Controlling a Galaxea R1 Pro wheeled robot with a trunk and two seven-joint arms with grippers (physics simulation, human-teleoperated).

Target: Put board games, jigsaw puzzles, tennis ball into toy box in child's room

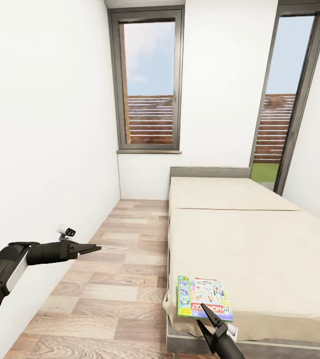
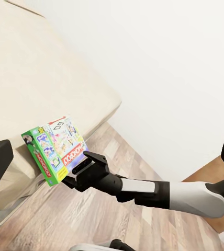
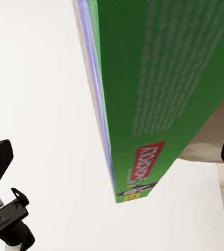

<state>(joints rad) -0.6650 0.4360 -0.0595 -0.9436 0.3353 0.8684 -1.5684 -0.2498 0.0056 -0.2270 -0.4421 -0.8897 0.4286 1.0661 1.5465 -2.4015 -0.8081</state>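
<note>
**Right gripper at the Monopoly box, bed corner**

Right gripper (image 1: 211, 318), nearest at 6 o'clock in the head view, spread wide, fingers straddling the near edge of the Monopoly box (image 1: 204, 298); nothing gripped yet. Box flat on the cream mattress of the bed (image 1: 259, 249), at its near corner, slightly overhanging. Green side panel looming close in the right wrist view (image 3: 164, 94).

Left gripper (image 1: 89, 248) at 9 o'clock, fingers spread wide, empty, above the wood floor (image 1: 115, 279).

Risk, likely: pushing forward instead of closing could slide the box deeper onto the bed or tip it off the corner.
</note>
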